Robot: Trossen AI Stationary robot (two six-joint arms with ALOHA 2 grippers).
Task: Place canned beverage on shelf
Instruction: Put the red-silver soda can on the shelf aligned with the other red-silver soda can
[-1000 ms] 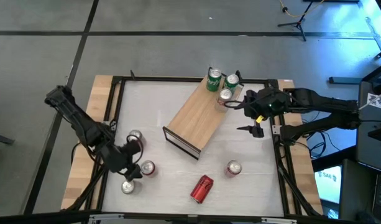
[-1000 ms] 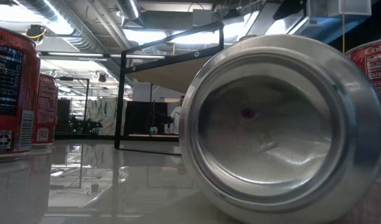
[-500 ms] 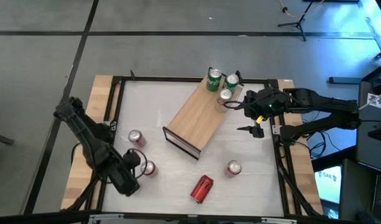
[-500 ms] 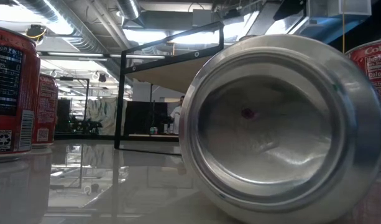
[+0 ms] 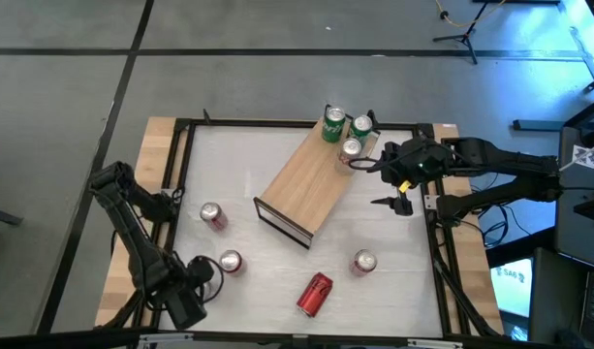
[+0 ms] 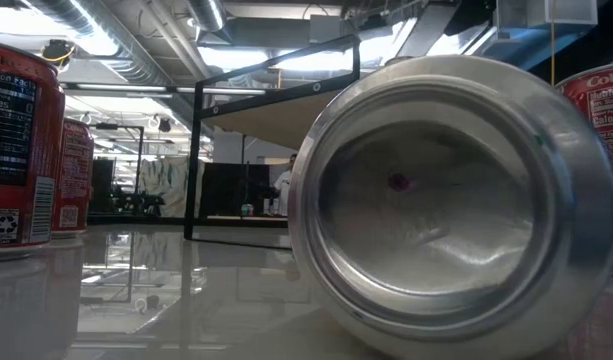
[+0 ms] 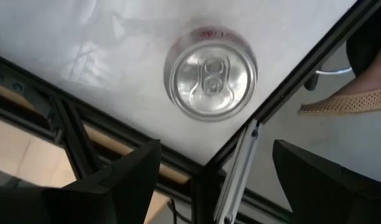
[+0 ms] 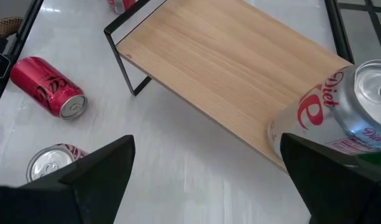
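Observation:
The shelf (image 5: pixel 306 184), a light-wood board on a dark frame, stands slantwise at the table's middle, with two green cans (image 5: pixel 334 124) and a silver Diet can (image 5: pixel 351 150) upright on its far end. My right gripper (image 5: pixel 362 163) hovers open beside the silver can (image 8: pixel 339 106). My left gripper (image 5: pixel 185 302) hangs open over the near left corner, pointing down. An upright can (image 7: pixel 210 81) stands on the table just beyond its fingertips (image 7: pixel 140 168); the arm hides this can in the high view.
Upright red cans stand on the table at left (image 5: pixel 211 215), near left (image 5: pixel 229 262) and near right (image 5: pixel 363 262). A red can (image 5: pixel 314 294) lies on its side near the front edge, its base filling the low view (image 6: pixel 456 190). The dark table frame (image 7: pixel 289 68) crosses under my left gripper.
My left gripper has gone from beside the left red can toward the table's near edge and near left corner, sinking a little and tipping until it points straight down. No can has moved.

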